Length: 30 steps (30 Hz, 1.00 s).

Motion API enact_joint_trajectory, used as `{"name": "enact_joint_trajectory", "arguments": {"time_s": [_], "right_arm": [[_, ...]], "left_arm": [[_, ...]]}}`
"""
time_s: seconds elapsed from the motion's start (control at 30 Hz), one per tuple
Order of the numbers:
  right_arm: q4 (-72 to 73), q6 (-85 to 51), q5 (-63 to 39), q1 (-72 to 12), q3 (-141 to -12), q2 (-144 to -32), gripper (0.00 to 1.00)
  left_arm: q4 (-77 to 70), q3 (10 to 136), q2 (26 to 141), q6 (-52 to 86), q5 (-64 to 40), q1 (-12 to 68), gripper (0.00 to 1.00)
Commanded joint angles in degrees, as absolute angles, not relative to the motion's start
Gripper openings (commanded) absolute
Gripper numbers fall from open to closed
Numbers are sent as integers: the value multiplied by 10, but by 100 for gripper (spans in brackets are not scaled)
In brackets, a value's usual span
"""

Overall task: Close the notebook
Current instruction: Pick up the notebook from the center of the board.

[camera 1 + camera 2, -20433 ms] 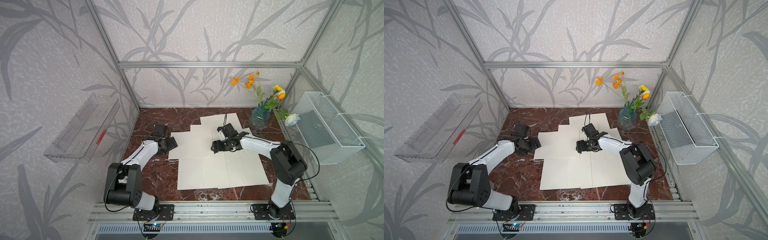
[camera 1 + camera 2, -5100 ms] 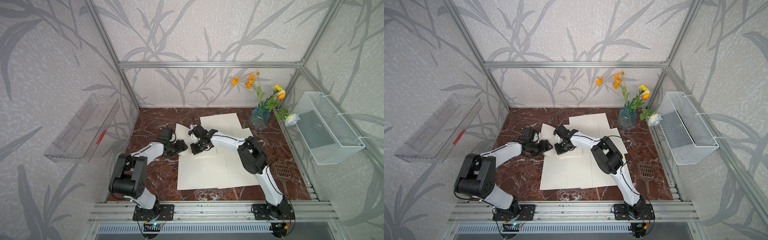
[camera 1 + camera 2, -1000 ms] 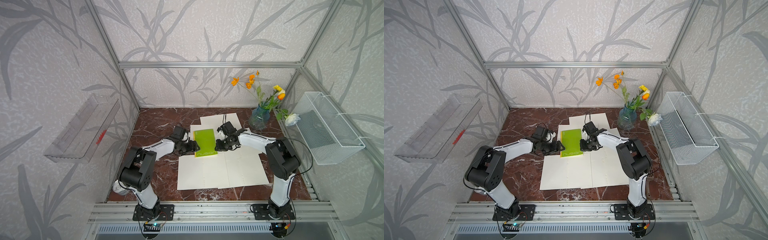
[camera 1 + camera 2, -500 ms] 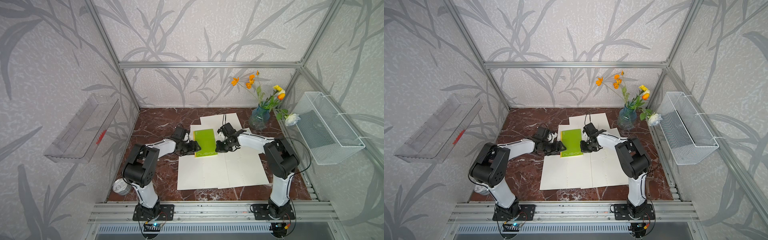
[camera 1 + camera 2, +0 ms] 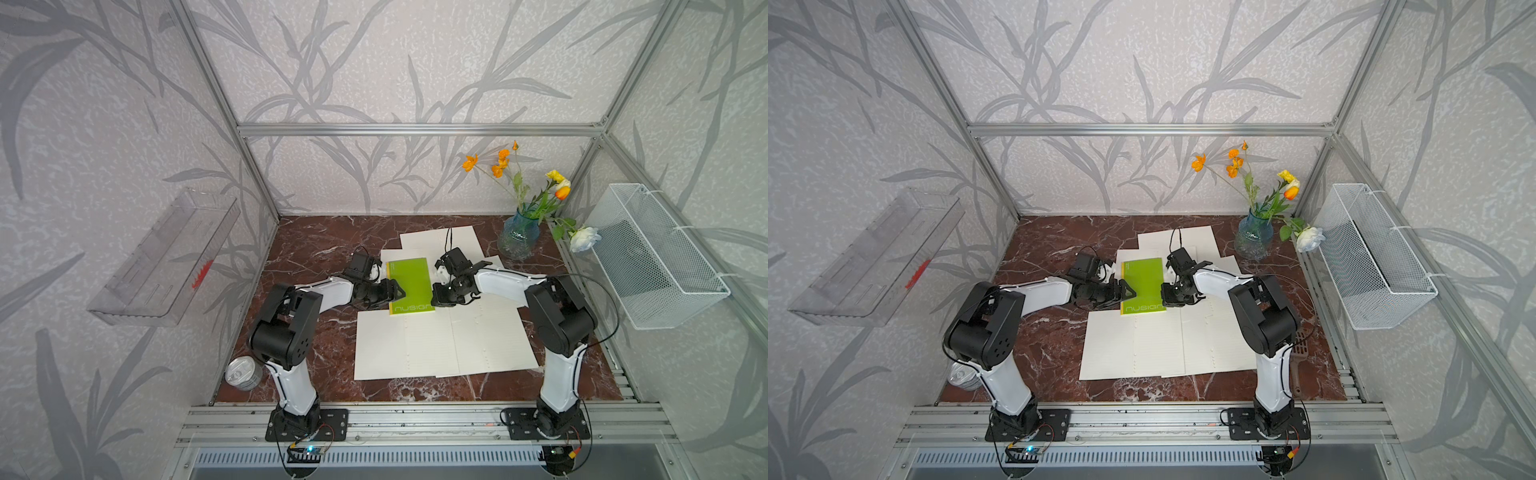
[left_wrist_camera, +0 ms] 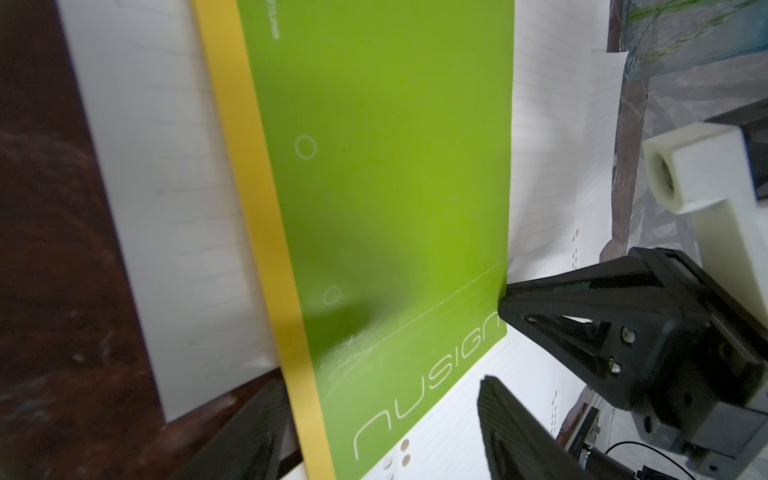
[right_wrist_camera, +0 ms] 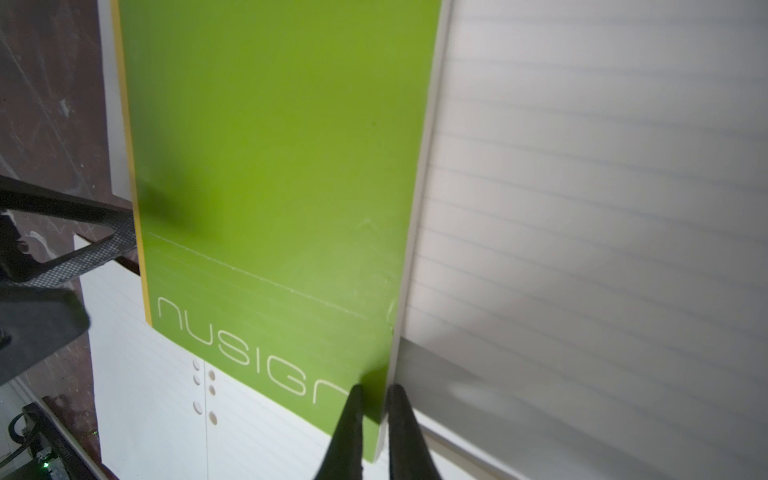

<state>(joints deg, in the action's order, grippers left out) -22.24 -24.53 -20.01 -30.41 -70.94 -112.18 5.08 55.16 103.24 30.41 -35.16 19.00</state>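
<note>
The notebook (image 5: 409, 284) (image 5: 1143, 286) lies closed, green cover up, on white lined sheets in both top views. Its yellow spine strip faces the left arm. My left gripper (image 5: 392, 291) (image 6: 380, 436) stands open at the spine side, its fingers (image 6: 515, 436) spread either side of the cover's near corner (image 6: 386, 166). My right gripper (image 5: 436, 293) (image 7: 376, 399) is shut on the notebook's free edge near the printed corner (image 7: 270, 145). One thin finger rests on the cover and the other sits against the page edge.
Loose lined sheets (image 5: 440, 349) cover the marble table around the notebook. A blue vase of flowers (image 5: 519, 237) stands at the back right, beside a white wire basket (image 5: 652, 257) on the right wall. A clear tray (image 5: 166, 257) hangs left; a can (image 5: 243, 374) sits front left.
The notebook lay open earlier and was folded over; now it is closed. Over the last second both grippers stayed at its edges, and the left arm's elbow shifted slightly.
</note>
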Motion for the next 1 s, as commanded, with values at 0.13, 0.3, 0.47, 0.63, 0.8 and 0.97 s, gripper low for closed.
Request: {"name": "enact_joint_trajectory", "arguments": {"time_s": [0.13, 0.3, 0.47, 0.63, 0.8, 0.97], "right_arm": [[-209, -255, -204, -313, -693, -1137, 13], [-204, -258, -206, -322, -690, -1142, 13], [-200, -260, -207, -327, -692, -1143, 13], [-199, -259, -207, -327, -692, -1143, 13], [-197, -259, -212, -327, -694, -1147, 13], [-195, -261, -214, -328, -697, -1150, 13]], "left_arm": [[30, 546, 1036, 332, -391, 192, 74], [-8, 538, 1006, 357, -418, 192, 75], [-26, 543, 997, 372, -436, 192, 75], [-35, 539, 998, 378, -441, 192, 75], [-89, 525, 1002, 402, -477, 192, 75], [-101, 526, 1007, 404, -506, 192, 75]]}}
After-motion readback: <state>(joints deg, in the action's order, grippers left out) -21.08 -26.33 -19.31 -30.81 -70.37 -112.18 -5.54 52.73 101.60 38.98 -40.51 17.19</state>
